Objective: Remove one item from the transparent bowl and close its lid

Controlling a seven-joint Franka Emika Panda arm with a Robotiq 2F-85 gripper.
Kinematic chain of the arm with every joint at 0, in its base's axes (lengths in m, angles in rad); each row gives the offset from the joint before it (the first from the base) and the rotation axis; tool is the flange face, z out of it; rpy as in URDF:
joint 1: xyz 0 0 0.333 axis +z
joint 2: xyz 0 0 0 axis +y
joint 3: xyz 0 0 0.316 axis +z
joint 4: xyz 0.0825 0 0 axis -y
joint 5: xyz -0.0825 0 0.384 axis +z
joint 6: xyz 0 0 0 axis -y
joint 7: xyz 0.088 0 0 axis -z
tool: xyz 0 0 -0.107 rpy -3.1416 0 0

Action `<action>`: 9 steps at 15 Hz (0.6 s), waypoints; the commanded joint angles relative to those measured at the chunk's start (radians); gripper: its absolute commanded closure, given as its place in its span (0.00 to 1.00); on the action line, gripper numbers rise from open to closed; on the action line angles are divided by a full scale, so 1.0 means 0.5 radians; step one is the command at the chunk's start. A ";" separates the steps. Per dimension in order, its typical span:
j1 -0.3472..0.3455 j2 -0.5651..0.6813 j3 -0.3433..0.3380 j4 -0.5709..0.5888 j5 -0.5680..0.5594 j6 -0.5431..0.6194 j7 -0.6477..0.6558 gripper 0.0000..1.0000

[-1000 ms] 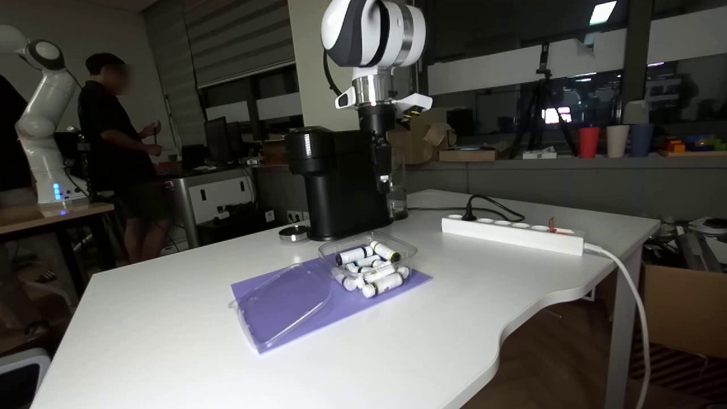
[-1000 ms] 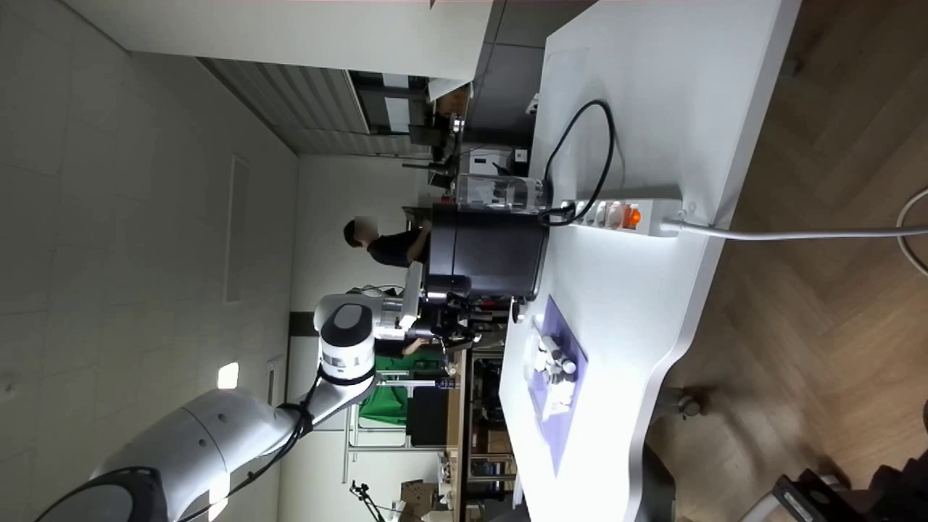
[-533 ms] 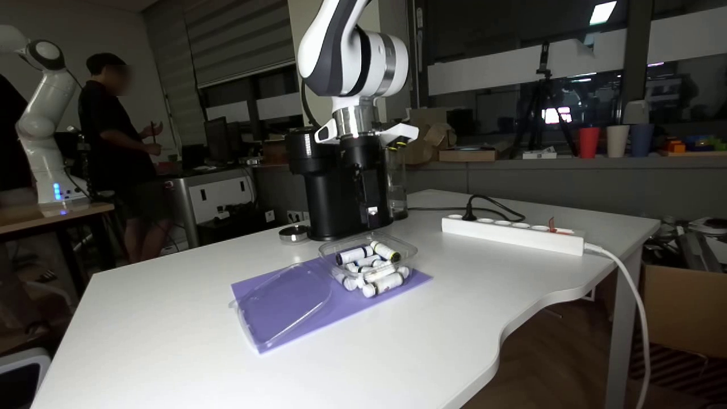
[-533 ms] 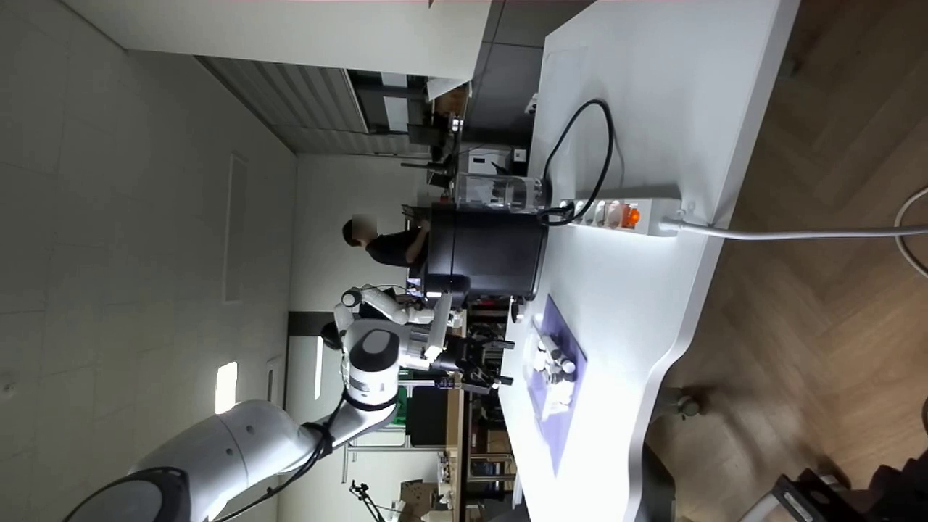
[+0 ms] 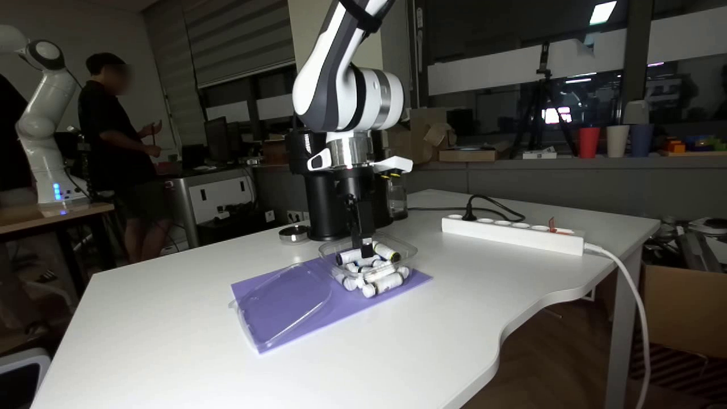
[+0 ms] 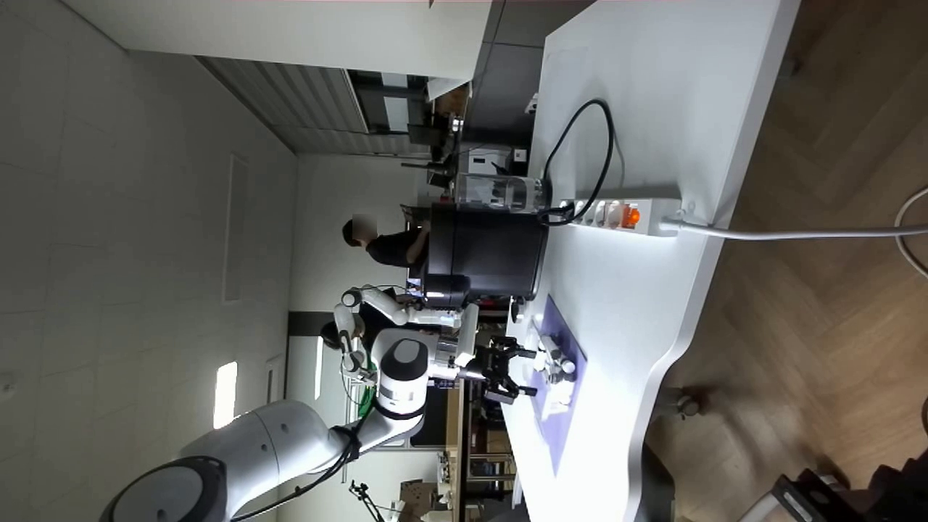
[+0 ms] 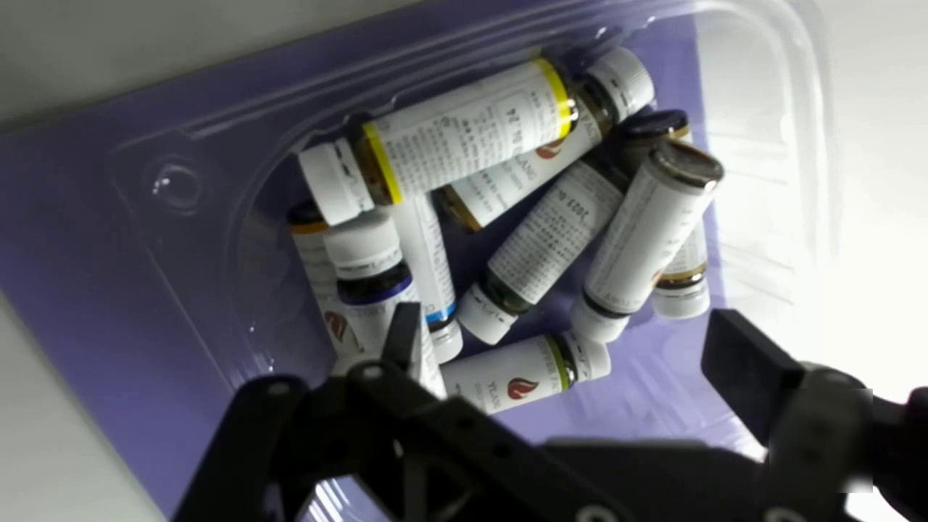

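The transparent bowl [image 5: 413,257] is filled with several small bottles, white-labelled and white-capped, lying criss-cross. Its clear lid [image 5: 281,307] is folded back on the purple mat. My gripper [image 7: 564,337] is open and points down over the bowl, its fingertips near the bottles' height in both exterior views. In the wrist view a flame-logo bottle [image 7: 507,377] shows below the gap between the jaws. The left finger partly covers a purple-banded bottle [image 7: 373,312]. A yellow-banded bottle [image 7: 471,130] rests on top of others further off. Whether a fingertip touches any bottle I cannot tell.
Bowl and lid stand on a purple mat [image 5: 341,312]. Behind them rises a black coffee machine [image 6: 486,254], a glass cylinder [image 6: 500,193] beside it. A small metal dish [image 5: 293,233] sits by its foot. Right of these lies a white power strip [image 5: 511,236] with cables.
My gripper has come down from beside the coffee machine to the bowl, and its jaws have spread wider. Bowl, bottles and lid have stayed in place.
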 commanded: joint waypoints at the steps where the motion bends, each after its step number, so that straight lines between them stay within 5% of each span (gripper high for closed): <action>1: -0.027 0.051 0.029 0.022 -0.014 0.144 -0.083 0.00; 9: -0.034 0.093 0.031 -0.006 -0.023 0.404 -0.173 0.00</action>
